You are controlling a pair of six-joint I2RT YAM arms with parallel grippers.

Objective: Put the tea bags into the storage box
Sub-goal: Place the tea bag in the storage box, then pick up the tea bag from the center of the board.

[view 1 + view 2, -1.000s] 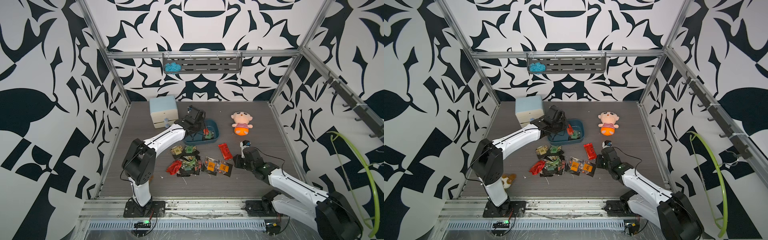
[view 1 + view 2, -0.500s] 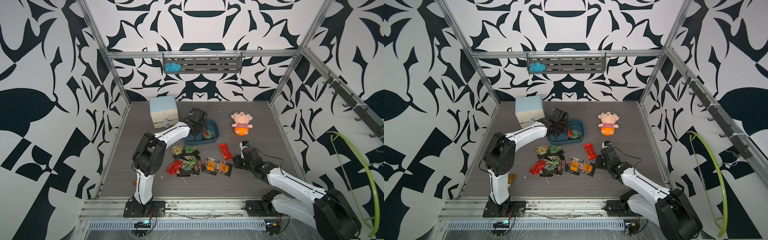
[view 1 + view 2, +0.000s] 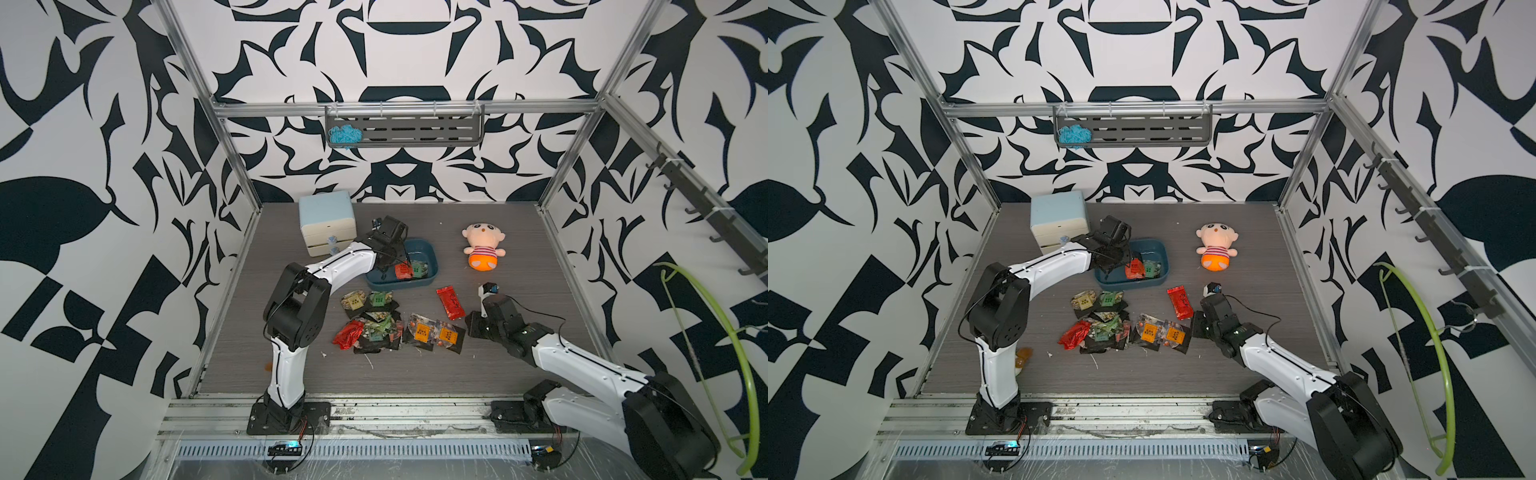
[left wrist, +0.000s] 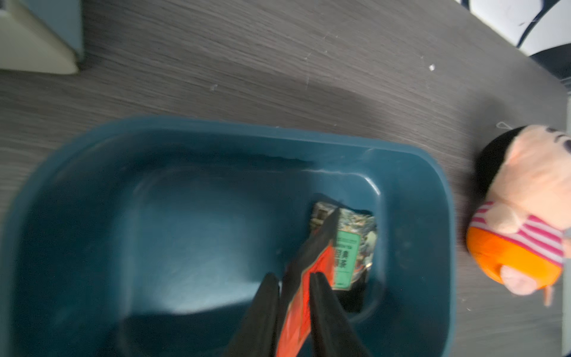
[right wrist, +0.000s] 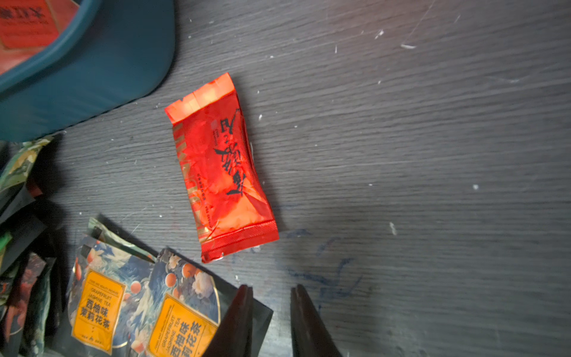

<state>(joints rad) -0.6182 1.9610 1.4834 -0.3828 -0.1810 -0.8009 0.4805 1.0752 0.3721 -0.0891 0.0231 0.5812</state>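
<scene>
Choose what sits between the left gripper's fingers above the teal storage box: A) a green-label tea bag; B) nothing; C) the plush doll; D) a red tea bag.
D: the left wrist view shows a red tea bag between the fingers of the left gripper, over the storage box.

The storage box [image 3: 434, 266] is placed midway on the table [image 3: 415, 374]. The drawer cabinet [image 3: 327, 220] is set just behind-left of it, the plush doll [image 3: 484, 249] to its right, apart. Two tea bags [image 3: 409, 270] are contained in its right half. A heap [image 3: 382, 328] is spread before it, with a lone tea bag [image 3: 450, 302] just right of that.
</scene>
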